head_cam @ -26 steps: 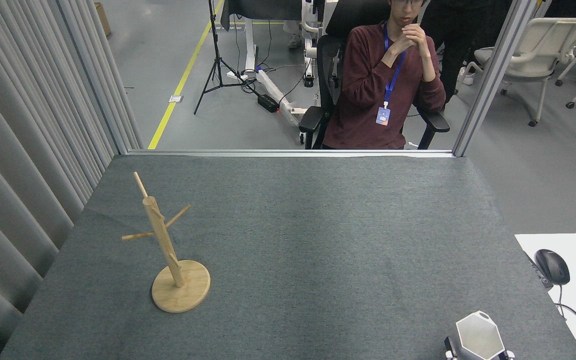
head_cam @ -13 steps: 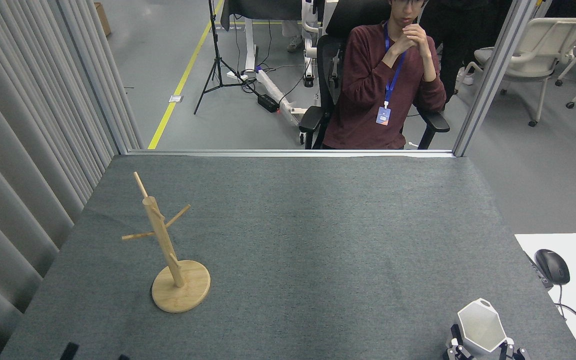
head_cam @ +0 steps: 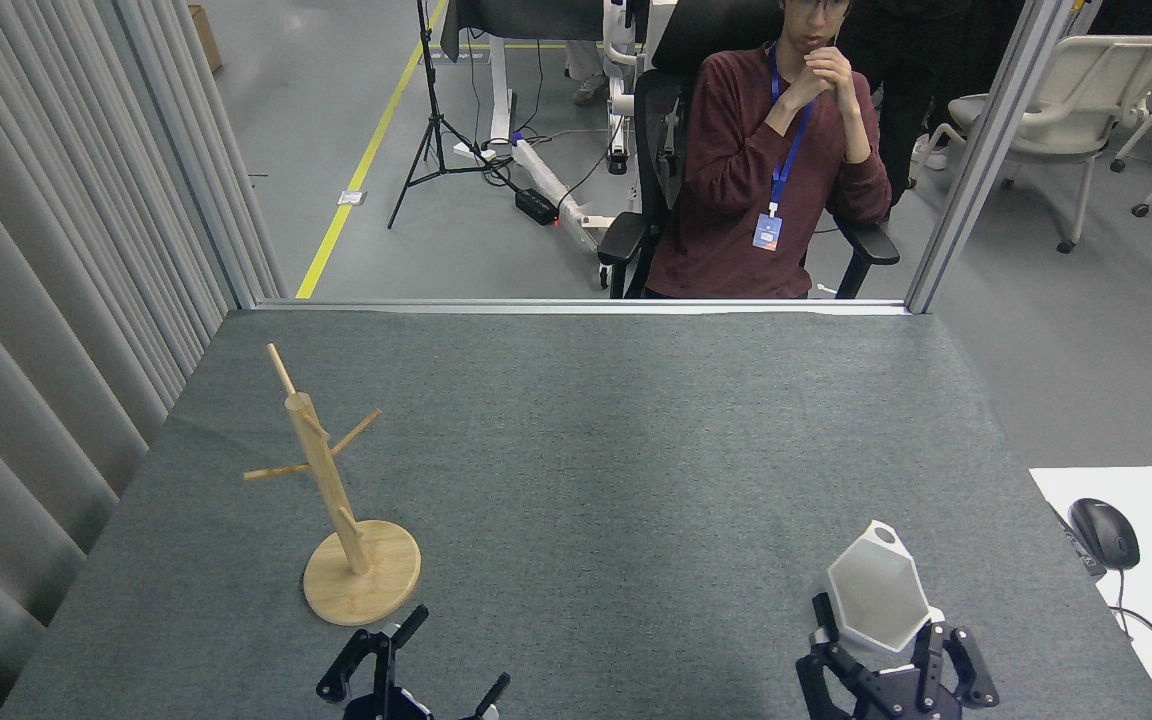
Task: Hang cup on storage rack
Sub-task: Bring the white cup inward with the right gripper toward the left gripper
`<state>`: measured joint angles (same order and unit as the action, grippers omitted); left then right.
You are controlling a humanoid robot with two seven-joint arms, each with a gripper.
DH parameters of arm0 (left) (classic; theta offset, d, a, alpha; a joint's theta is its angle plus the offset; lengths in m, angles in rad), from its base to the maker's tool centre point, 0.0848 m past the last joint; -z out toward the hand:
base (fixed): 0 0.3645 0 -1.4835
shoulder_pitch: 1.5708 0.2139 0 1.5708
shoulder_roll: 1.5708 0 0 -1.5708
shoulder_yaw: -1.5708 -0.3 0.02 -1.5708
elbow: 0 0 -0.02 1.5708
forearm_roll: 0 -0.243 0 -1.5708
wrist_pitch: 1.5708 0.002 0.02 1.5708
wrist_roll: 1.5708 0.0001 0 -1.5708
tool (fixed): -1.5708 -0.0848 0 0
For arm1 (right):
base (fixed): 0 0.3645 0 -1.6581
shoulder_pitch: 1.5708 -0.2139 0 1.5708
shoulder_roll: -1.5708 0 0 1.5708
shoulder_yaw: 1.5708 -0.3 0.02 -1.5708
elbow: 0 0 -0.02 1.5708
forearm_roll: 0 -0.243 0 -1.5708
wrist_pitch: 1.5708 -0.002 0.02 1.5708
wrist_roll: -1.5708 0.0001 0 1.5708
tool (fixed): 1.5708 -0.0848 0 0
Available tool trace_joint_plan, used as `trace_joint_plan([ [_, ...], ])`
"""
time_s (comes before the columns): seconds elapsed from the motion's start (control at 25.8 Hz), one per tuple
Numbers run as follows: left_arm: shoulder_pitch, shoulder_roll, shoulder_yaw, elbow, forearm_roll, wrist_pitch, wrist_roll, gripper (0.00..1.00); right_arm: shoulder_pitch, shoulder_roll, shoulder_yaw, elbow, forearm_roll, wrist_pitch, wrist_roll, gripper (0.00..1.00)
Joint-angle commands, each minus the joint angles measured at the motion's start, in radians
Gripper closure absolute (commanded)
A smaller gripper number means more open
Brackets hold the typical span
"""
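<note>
Right gripper [head_cam: 881, 650] clasps cup [head_cam: 876, 590] | rack [head_cam: 336, 500] far leftward | left gripper [head_cam: 406, 665] spread, empty, nearer rack

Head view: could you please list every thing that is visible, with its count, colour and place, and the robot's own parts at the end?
cup: 1, white, near right of the table, held in the right gripper
storage rack: 1, light wood, near left of the table, upright, pegs bare
table: 1, grey-green felt top, fills the middle
curtain: 1, grey, along the left side
people: 3, one in a dark red top, blue lanyard, seated beyond the table; two others partly in view behind
office chairs: 2, white, far right; the second only partly in view
tripod: 1, black, on the floor, far left
mouse: 1, black, on the white desk at right
left gripper: 1, black, open, bottom edge near the rack base
right gripper: 1, black, shut on the cup
</note>
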<state>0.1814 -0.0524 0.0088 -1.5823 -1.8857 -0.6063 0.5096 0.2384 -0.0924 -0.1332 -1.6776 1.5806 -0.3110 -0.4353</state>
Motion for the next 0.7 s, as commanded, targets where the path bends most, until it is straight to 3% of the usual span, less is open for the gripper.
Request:
trace_joint_plan([
  [0.0, -0.016, -0.004, -0.05, -0.001, -0.038, -0.001, -0.003, 0.01, -0.007, 0.059, 0.083, -0.014, 0.101, 0.006, 0.006, 0.42],
  [0.12, -0.02, -0.007, -0.096, -0.004, -0.073, 0.0, -0.003, 0.0, -0.016, 0.126, 0.153, -0.002, 0.202, 0.02, 0.007, 0.42],
  [0.19, -0.02, -0.007, -0.133, -0.008, -0.078, 0.0, -0.008, 0.0, -0.028, 0.134, 0.214, 0.012, 0.239, 0.063, 0.01, 0.42],
  [0.31, -0.02, -0.007, -0.177, -0.012, -0.113, 0.003, -0.011, 0.0, -0.044, 0.137, 0.307, 0.019, 0.245, 0.118, 0.013, 0.42],
  [0.66, -0.023, -0.009, -0.224, 0.005, -0.139, 0.053, -0.014, 0.0, -0.033, 0.129, 0.431, 0.016, 0.271, 0.122, 0.01, 0.42],
])
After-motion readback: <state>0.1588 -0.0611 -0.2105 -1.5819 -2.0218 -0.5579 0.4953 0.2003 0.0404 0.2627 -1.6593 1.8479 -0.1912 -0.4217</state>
